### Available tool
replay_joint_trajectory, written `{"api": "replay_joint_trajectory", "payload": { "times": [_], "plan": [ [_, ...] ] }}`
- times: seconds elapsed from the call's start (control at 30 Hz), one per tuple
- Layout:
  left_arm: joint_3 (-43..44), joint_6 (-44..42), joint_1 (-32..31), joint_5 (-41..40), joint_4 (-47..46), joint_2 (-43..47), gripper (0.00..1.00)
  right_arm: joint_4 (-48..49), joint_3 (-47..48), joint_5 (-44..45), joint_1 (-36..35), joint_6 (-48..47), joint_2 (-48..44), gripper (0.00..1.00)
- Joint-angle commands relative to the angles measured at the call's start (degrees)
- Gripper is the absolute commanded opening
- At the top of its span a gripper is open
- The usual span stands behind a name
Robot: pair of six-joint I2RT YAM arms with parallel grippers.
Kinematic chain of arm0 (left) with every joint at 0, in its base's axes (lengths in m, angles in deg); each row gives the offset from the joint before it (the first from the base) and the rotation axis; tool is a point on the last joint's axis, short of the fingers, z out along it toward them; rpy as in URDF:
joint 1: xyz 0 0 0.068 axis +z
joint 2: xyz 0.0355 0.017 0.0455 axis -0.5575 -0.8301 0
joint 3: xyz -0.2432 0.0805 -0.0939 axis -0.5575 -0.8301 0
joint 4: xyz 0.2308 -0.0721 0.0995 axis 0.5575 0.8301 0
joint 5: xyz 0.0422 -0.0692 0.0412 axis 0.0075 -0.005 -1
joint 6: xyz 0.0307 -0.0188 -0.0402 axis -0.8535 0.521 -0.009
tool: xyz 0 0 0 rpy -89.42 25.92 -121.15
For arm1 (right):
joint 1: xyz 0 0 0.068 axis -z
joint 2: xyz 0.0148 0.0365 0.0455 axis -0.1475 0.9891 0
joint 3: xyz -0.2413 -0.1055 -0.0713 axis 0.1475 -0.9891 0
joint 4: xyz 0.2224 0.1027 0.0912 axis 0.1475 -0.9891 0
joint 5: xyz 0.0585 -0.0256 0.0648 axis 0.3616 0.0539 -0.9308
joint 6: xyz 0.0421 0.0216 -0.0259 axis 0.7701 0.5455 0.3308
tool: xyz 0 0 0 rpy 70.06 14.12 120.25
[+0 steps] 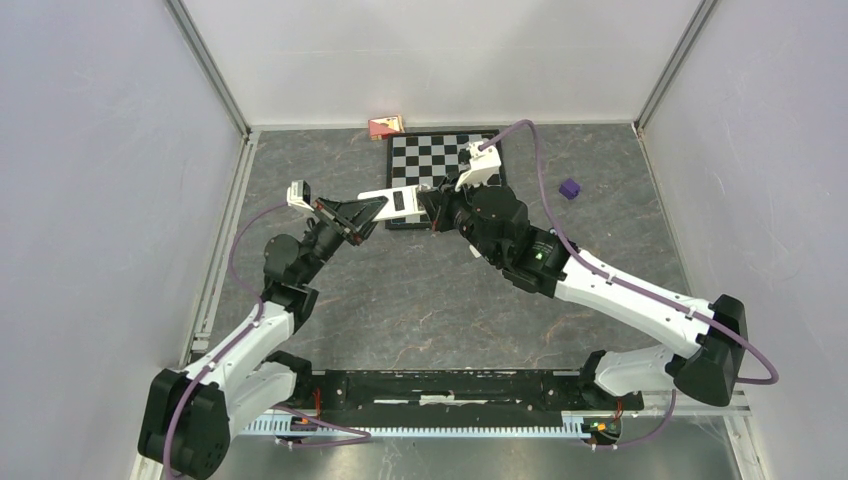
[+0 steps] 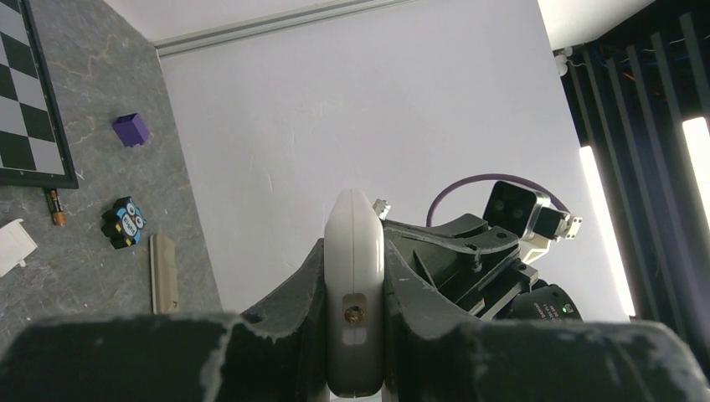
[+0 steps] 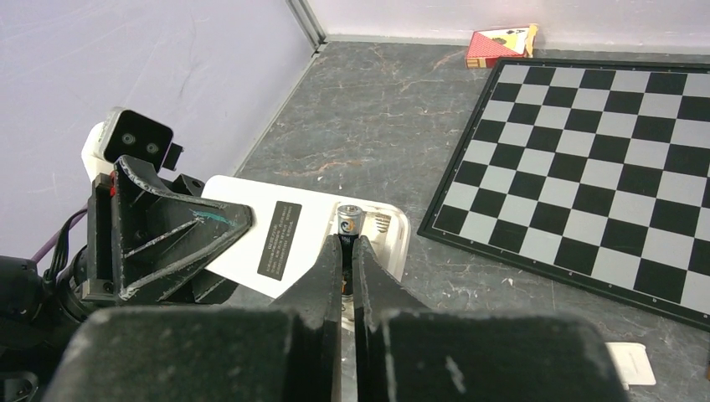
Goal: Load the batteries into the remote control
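You have chessboard [image 1: 420, 155] at far middle of table [image 1: 400, 290]; card box [image 1: 385, 126] behind its far left corner; cube [image 1: 569, 188] right of board. By board's near left corner: remote [image 1: 392, 203], clamped in left gripper [image 1: 375, 208]; right gripper [image 3: 347, 251] at its other end, battery [image 3: 348, 222] in remote's end compartment. Your left wrist view: second battery [image 2: 55, 206] on table just beside board's edge, flat strip [image 2: 163, 273] near it

Left fingers [image 2: 291, 311] clamp, right fingers [image 3: 322, 280] pinch shut, facing each other.
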Motion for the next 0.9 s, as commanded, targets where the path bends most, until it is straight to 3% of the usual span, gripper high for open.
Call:
{"api": "replay_joint_trajectory", "payload": {
  "times": [0.0,0.37,0.87],
  "plan": [
    [1.22,2.78,-0.29,0.70,-7.39,-0.37,0.02,0.96,2.26,0.41,-0.24,-0.98,0.57,0.04],
    [0.29,2.72,-0.26,0.88,-8.42,-0.19,0.02,2.91,2.15,-0.12,-0.24,-2.07,0.81,0.06],
    [0.54,5.92,-0.26,-1.36,-12.83,-1.21,0.02,-3.40,2.55,-3.89,-0.23,0.84,-0.93,0.25]
  ]
}}
